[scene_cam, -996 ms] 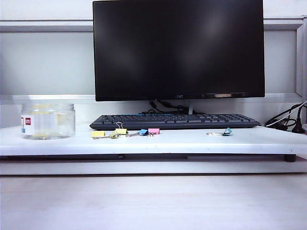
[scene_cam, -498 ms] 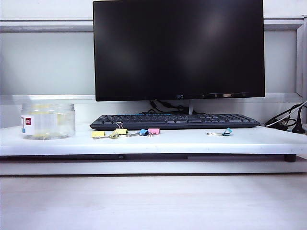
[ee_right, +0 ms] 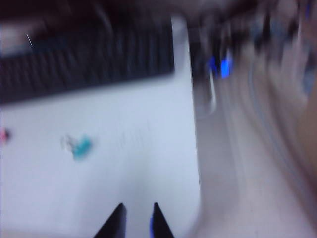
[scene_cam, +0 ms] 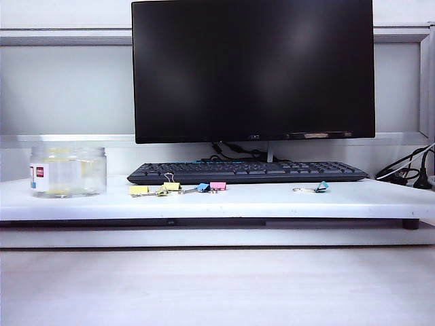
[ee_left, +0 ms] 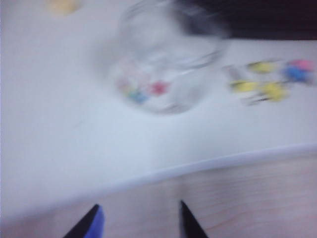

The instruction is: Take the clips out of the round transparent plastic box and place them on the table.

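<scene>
Exterior view: a smooth white table (scene_cam: 272,201) carries a squat, clear round transparent plastic box (scene_cam: 68,171) at nine o'clock. Small pale-yellow clips (scene_cam: 155,189) lie at centre, before a black keyboard (scene_cam: 248,171).

Left wrist view, blurred: the left gripper (ee_left: 141,222) hangs over pale wood, dark pointed jaws apart and empty; the box sits at twelve o'clock.

Right wrist view, blurred: the right gripper (ee_right: 137,220) shows jaws nearly together, holding nothing; a teal clip (ee_right: 80,147) lies at ten o'clock.

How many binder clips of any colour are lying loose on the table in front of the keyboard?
6, as far as shows. Three yellow clips cluster right of the round transparent plastic box, then a blue clip and a pink clip; a teal clip lies alone further right. Overlapping ones may hide.
</scene>
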Robot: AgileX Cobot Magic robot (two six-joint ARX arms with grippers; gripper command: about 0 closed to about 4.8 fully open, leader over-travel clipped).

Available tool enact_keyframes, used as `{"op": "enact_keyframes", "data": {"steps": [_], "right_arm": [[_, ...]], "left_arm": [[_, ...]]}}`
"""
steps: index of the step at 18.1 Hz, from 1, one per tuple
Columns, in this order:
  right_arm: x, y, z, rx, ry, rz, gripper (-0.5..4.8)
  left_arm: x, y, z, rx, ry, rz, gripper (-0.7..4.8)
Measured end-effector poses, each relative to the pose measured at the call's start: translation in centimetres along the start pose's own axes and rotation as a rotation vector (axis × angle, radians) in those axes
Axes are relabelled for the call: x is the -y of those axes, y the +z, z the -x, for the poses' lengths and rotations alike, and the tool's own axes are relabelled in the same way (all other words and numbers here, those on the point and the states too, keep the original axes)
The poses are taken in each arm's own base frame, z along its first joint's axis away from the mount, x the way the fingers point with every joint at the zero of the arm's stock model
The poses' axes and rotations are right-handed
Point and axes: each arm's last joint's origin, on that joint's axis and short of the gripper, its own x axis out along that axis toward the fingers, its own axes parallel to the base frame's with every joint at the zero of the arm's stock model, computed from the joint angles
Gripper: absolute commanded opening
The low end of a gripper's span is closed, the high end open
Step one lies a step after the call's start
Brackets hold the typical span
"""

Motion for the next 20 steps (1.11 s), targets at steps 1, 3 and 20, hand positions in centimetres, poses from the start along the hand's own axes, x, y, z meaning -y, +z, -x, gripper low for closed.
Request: {"op": "enact_keyframes", "data": {"steps": [1,3,20], "right_arm": [[0.0,0.0,-0.1,0.039,-0.005,0.008,0.74],[0.4,-1.3,-0.5,0.054,-0.034,0.009,0.71],[1.1,-6.5,1.4,0.242,-0.065,-0.047,0.53]], "left_arm": [[0.2,0.3,0.0,0.026,-0.068,-0.047,2.04],[0.4,0.3,0.2,0.036,-0.109,-0.077,2.04],[1.9,1.1,4.4,0.363,-0.049,-0.177,2.04]]}}
